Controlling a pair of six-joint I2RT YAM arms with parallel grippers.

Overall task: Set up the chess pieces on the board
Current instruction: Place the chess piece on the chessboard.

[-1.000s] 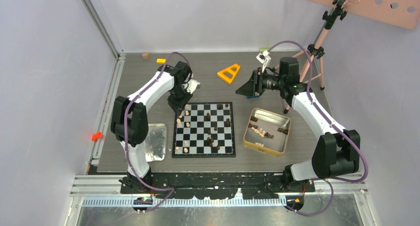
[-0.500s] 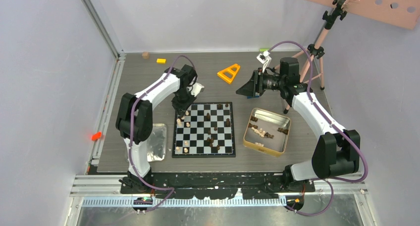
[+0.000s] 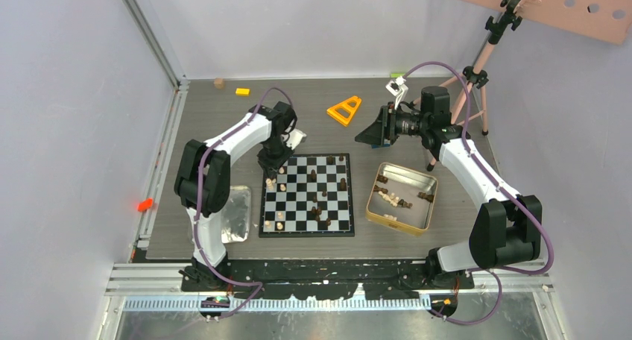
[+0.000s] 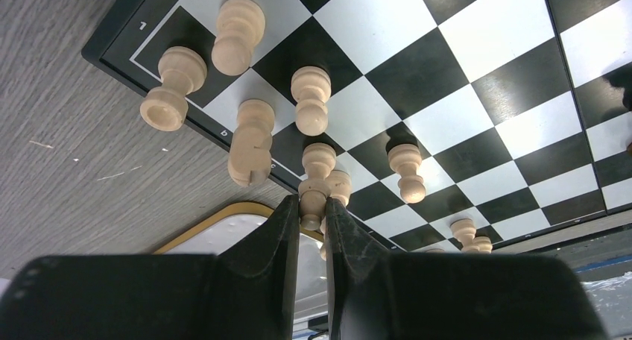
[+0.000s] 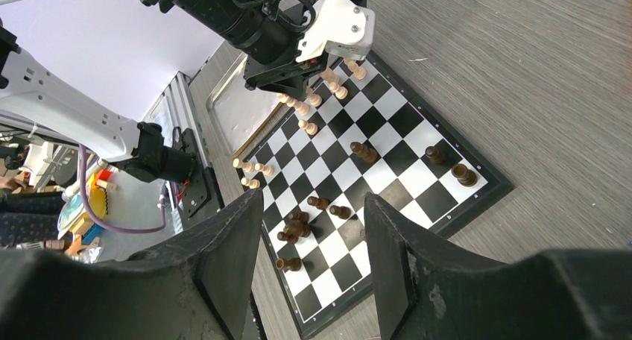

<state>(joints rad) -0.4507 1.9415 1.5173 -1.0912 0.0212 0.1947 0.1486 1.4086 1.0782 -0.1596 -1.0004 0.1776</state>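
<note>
Top view: the board [image 3: 307, 194] is mid-table. The pieces on it are too small to count, and so are the ones in the gold tin [image 3: 402, 219] to its right. The left gripper [image 3: 270, 166] is over the board's far-left corner, jaws hidden under the wrist. The right gripper [image 3: 370, 137] hovers beyond the far-right corner, clear of the board.

Left wrist: the fingers [image 4: 279, 232] are almost together, pinching the head of a tan piece [image 4: 319, 161] at the board's edge. Can't tell if it touches the square. Nine tan pieces [image 4: 311, 98] show, the far ones tiny.

Right wrist: the fingers [image 5: 223, 265] are spread wide with nothing between, and the board is well below. Six separate dark pieces [image 5: 361, 150], plus a clump I can't split.
</note>
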